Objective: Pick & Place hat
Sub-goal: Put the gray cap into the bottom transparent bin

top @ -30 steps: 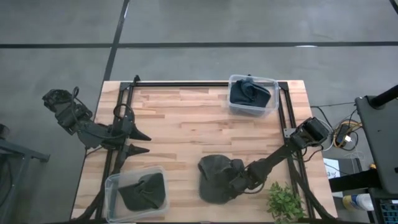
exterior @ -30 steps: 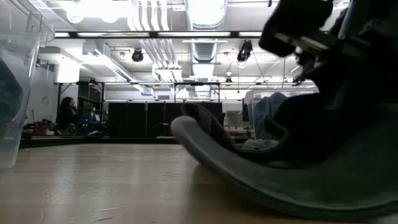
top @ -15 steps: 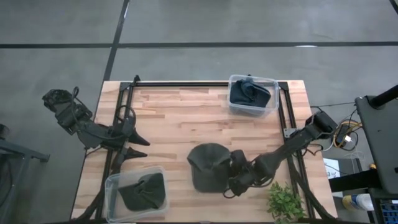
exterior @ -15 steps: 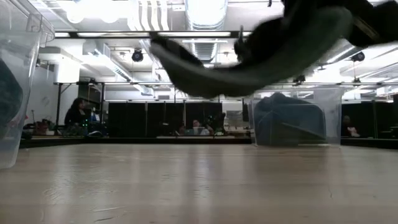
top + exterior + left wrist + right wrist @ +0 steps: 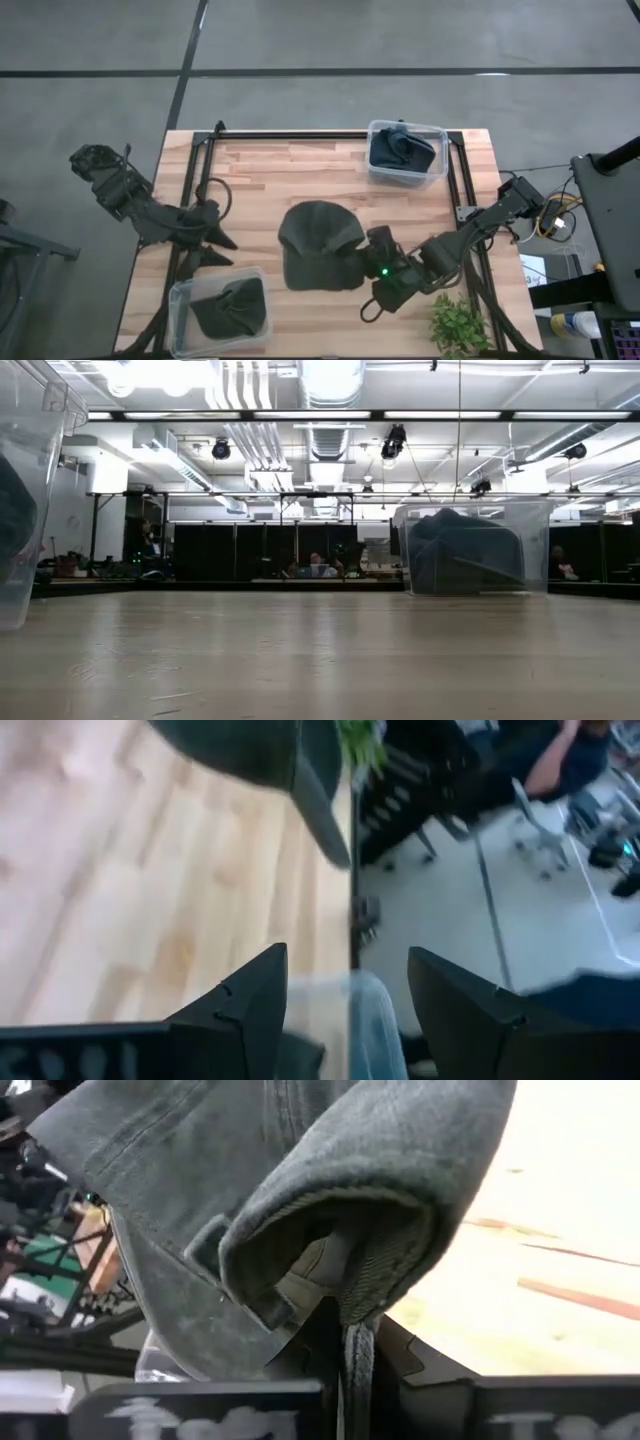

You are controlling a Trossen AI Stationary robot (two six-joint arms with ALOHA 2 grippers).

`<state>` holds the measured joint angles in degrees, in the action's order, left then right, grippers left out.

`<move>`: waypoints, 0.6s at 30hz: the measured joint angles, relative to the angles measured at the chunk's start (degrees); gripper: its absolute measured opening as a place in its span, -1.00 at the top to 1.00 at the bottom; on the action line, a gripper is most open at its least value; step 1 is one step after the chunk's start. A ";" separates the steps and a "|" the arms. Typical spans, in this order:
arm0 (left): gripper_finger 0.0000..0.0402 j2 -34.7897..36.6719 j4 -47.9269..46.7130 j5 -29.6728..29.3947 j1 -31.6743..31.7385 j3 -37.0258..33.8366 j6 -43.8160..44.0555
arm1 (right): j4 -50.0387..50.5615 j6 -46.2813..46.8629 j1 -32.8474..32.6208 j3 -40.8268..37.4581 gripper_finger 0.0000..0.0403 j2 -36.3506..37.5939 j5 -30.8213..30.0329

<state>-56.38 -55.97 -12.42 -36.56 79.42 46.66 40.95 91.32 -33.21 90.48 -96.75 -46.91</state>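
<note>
A dark grey-green hat (image 5: 318,245) hangs in the air over the table's near middle; it also fills the right wrist view (image 5: 280,1190) and shows far off in the left wrist view (image 5: 270,750). It is above the low view's frame. My right gripper (image 5: 377,262) is shut on its right side. My left gripper (image 5: 228,250) is open at the table's left, above the near-left bin, with its fingers (image 5: 250,1005) apart over the bin's rim (image 5: 365,1020). My right gripper (image 5: 345,1345) pinches the hat's folded lower edge (image 5: 345,1305) between its two fingers, with a strap hanging down between them. The fingers come from the table's right, slanting slightly down. The hat is lifted clear of the table and reaches out leftward from the fingers.
A clear bin (image 5: 220,308) at the near-left corner holds a dark hat. Another clear bin (image 5: 405,152) (image 5: 465,550) at the far right holds a dark blue one. A small green plant (image 5: 458,325) stands at the near right. A black frame (image 5: 330,135) runs along the far edge and the sides.
My right gripper has risen and moved toward the table's left, keeping its hold. The hat, which rested on the table a second ago, is lifted clear, has been carried leftward and has left the low view upward. My left gripper has dipped slightly toward the near edge.
</note>
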 joint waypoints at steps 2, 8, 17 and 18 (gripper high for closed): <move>0.01 -0.06 -1.27 2.17 0.00 -0.04 1.65 | 0.06 -1.80 -0.04 2.06 0.94 -1.45 -0.48; 0.01 -0.39 -0.85 1.61 -0.02 -0.04 3.10 | 0.04 -5.24 0.00 6.31 0.94 -3.43 -6.68; 0.01 -3.04 11.03 -1.53 -0.02 -0.04 -8.85 | -3.44 -9.53 0.00 8.11 0.94 -3.65 -18.63; 0.01 -3.44 12.29 -2.95 -0.03 -0.05 -10.48 | -4.60 -10.51 0.00 8.18 0.94 -3.65 -19.23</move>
<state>-59.82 -43.68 -15.37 -36.59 79.36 36.17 36.35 80.81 -33.21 98.66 -100.40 -66.13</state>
